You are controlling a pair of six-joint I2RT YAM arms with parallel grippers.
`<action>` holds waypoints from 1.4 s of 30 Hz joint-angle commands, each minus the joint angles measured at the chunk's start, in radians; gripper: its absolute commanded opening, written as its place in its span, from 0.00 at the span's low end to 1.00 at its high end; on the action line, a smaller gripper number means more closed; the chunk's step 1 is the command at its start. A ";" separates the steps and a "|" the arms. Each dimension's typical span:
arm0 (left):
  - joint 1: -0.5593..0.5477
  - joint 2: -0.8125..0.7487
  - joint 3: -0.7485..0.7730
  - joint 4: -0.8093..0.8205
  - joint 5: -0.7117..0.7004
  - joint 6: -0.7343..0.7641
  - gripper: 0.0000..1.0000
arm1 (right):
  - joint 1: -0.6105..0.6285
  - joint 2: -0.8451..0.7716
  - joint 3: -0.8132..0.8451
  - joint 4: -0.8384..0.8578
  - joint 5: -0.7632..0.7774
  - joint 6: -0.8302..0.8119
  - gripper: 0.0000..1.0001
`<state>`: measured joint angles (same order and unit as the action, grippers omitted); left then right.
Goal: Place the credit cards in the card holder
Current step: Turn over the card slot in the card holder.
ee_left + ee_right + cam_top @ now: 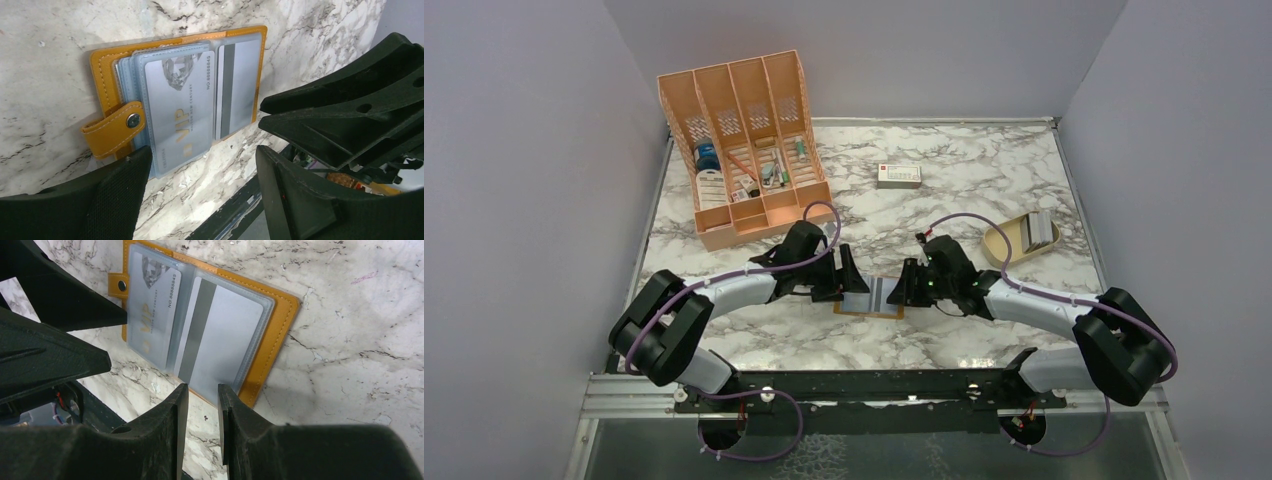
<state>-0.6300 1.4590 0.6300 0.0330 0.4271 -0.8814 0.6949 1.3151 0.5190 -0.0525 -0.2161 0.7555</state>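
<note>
The card holder (871, 297) lies open on the marble table between my two grippers, its mustard-orange cover (107, 75) down and its strap with the stud at the left. Clear sleeves hold two credit cards: a silver VIP card (180, 107) (152, 310) and a grey card with a dark stripe (239, 85) (220, 335). My left gripper (202, 160) (849, 285) stands wide open at the holder's left edge, empty. At the holder's right edge, my right gripper (202, 390) (907, 285) is open by a narrow gap with nothing in it.
A tan oval dish (1009, 250) at the right holds more grey cards (1039, 230) standing on edge. A white box with a red mark (899, 176) lies at the back. A large orange desk organiser (744, 150) stands at the back left.
</note>
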 commanded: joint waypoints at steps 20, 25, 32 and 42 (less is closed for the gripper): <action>-0.038 -0.007 0.017 0.223 0.133 -0.131 0.78 | 0.009 -0.170 0.002 -0.046 0.126 0.020 0.29; -0.056 -0.007 0.038 0.225 0.130 -0.139 0.78 | 0.008 -0.295 0.003 -0.096 0.186 0.033 0.29; -0.091 0.015 0.088 0.230 0.120 -0.140 0.78 | 0.009 -0.525 0.016 -0.179 0.293 0.036 0.29; -0.158 0.095 0.124 0.269 0.113 -0.139 0.78 | 0.009 -0.621 0.095 -0.274 0.353 -0.006 0.29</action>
<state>-0.7681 1.5322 0.7219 0.2626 0.5335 -1.0229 0.6991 0.7082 0.5591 -0.2668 0.0750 0.7784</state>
